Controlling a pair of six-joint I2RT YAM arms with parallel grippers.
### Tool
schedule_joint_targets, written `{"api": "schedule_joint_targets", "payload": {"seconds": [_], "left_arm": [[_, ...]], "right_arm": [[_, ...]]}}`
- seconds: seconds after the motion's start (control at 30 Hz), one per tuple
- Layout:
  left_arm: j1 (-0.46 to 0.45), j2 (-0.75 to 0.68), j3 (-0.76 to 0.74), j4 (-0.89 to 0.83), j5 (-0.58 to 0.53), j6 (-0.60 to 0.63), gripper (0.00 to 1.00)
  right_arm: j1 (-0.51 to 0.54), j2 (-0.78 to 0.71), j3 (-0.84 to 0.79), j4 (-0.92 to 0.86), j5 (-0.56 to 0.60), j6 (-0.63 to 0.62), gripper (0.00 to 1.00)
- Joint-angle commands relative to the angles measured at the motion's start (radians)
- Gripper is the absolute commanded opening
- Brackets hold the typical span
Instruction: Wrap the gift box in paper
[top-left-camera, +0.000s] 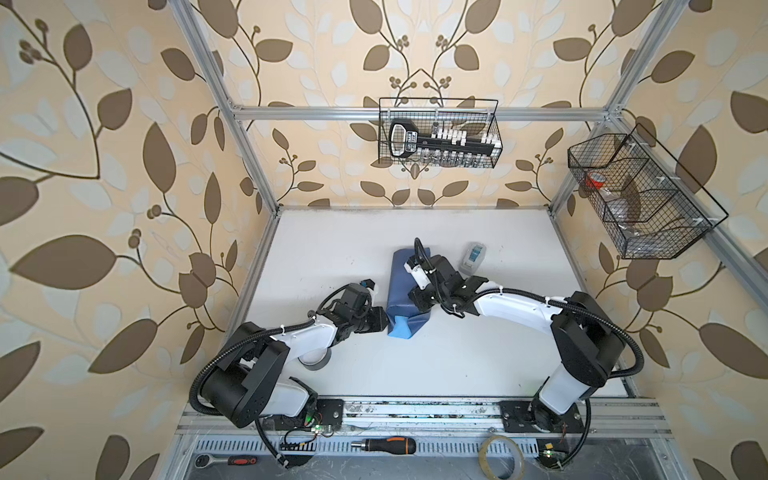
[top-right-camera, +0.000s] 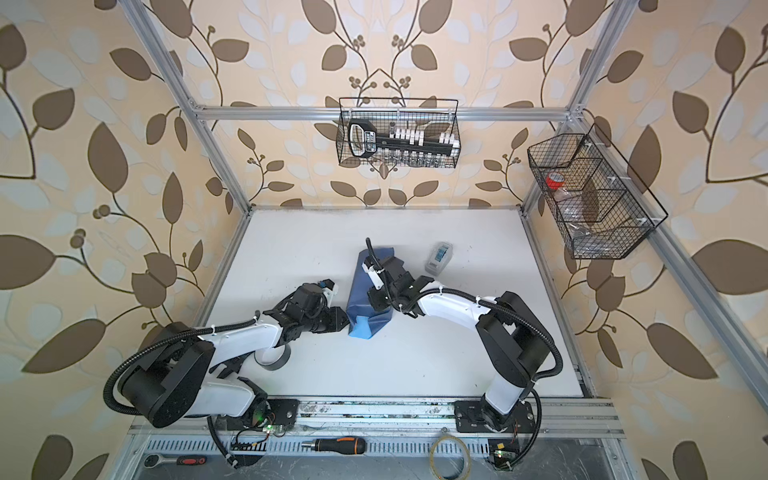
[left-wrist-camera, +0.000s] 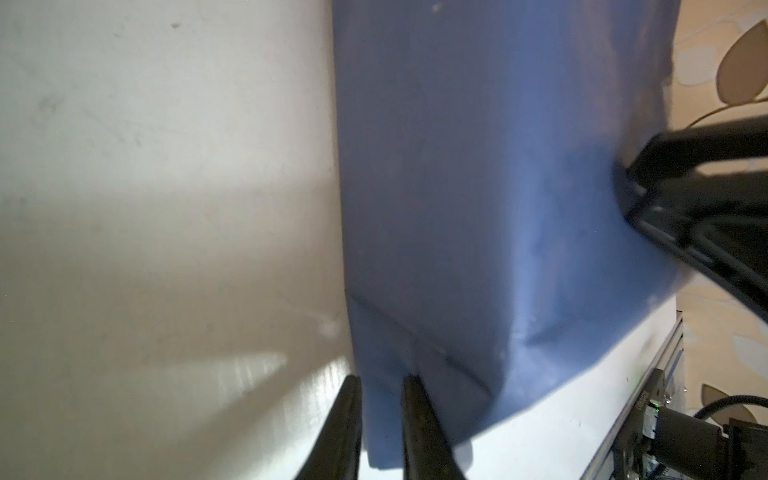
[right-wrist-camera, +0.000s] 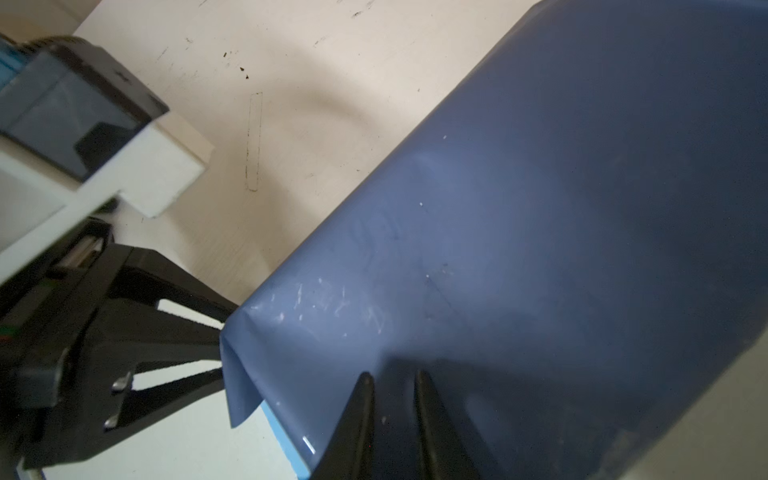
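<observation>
The paper (top-left-camera: 400, 286) (left-wrist-camera: 478, 187) lies mid-tabletop (top-left-camera: 332, 249) as a long rolled-up bundle running near to far, dusky blue side out. At its near end a flap shows the light-blue face. The gift box isn't visible: the wrap hides whatever's inside.

The left end effector (top-left-camera: 386, 323) (left-wrist-camera: 381, 380) sits at the bundle's near-left corner, pointing right. In the left wrist view its fingers stand w/ a narrow gap and a folded edge of the paper runs btw. them. Can't tell whether they actually pinch it. The right wrist view shows the same black fingers up against that corner.

The right end effector (top-left-camera: 412, 302) (right-wrist-camera: 394, 376) is over the top of the bundle, approx. at mid-length, its arm stretched in from the right. In the right wrist view its fingers are also close together, tips down at the dusky surface — whether they grip or only touch can't be told.

A grey tape dispenser (top-left-camera: 473, 258) stands on the tabletop just right of the bundle's far end, apart from it. A grey tape roll (top-left-camera: 319, 362) lies near-left, partly under the left arm. A screwdriver (top-left-camera: 384, 445) rests on the slotted rail along the near edge — off the tabletop.
</observation>
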Motion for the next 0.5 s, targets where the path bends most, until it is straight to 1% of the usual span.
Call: {"api": "schedule_joint_targets", "payload": {"seconds": [0.0,0.33,0.47], "left_arm": [[-0.014,-0.007,-0.008,0.05,-0.023,-0.019,0.21],[-0.031,-0.022,-0.028,0.108,-0.007,-0.048,0.2],[-0.035,-0.006,-0.028,0.138,0.006,-0.064,0.2]], "right_arm": [[-0.002,0.03,-0.029,-0.011,-0.015,-0.004,0.19],[-0.004,0.035,-0.038,-0.011,-0.012,-0.007,0.18],[-0.005,0.035,-0.041,-0.009,-0.014,-0.006,0.17]]}}
